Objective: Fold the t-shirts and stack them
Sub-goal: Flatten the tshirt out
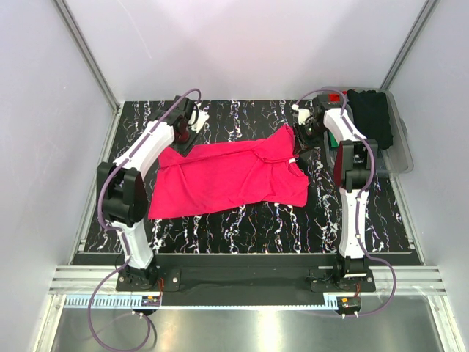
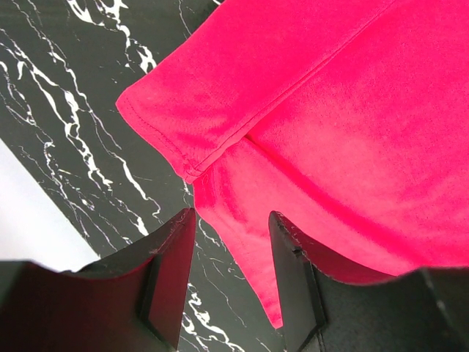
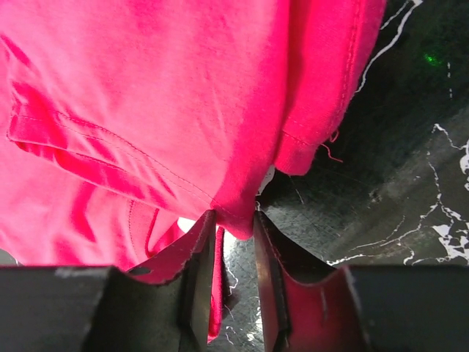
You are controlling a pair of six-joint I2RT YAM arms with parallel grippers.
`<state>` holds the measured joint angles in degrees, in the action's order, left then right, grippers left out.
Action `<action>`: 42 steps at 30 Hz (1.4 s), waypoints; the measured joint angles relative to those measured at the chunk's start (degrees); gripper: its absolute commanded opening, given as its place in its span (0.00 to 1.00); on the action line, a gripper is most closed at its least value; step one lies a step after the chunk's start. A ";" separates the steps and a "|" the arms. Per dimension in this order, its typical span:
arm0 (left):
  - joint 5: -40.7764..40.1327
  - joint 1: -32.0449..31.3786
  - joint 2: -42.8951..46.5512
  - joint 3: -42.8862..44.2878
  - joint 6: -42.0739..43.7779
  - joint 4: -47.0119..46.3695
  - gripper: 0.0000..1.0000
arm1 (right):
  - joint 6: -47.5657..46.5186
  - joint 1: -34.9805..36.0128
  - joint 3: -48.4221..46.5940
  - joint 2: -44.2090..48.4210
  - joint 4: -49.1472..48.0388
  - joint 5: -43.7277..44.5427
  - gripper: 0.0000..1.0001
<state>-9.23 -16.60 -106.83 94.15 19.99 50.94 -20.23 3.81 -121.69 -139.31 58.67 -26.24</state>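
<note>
pinching a fold of the pink-red t-shirt (image 3: 146, 88) in the narrowed right gripper (image 3: 233, 218); hovering with the left gripper (image 2: 231, 215) parted over its edge, above the black marbled table (image 2: 58, 110).

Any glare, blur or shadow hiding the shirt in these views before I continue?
Top external: sharp, even light on the t-shirt, glare along the steel ledge. Left wrist: hem crisp, left end effector in dark shadow. Right wrist: cloth near the lens washed-out and soft, right end effector dark.
</note>
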 measured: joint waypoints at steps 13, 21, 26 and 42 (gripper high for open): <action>-1.73 0.15 -0.81 0.00 0.85 -0.11 0.49 | 0.09 0.13 -0.28 -0.37 0.33 -0.33 0.00; -0.96 6.56 -2.05 0.81 2.16 -1.25 0.35 | 0.39 0.39 -5.46 3.28 1.99 -0.90 0.00; -0.17 9.81 -4.63 0.87 5.75 -1.40 0.36 | 0.57 1.53 -10.58 8.48 2.14 -1.86 0.00; 1.95 11.58 -12.85 0.87 11.82 -1.60 0.40 | 0.26 4.92 -11.37 10.86 3.82 -0.81 0.00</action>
<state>-7.29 -5.02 -119.68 95.02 31.81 49.34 -19.97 8.73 -133.05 -128.44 62.50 -27.05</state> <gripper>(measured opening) 0.399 0.011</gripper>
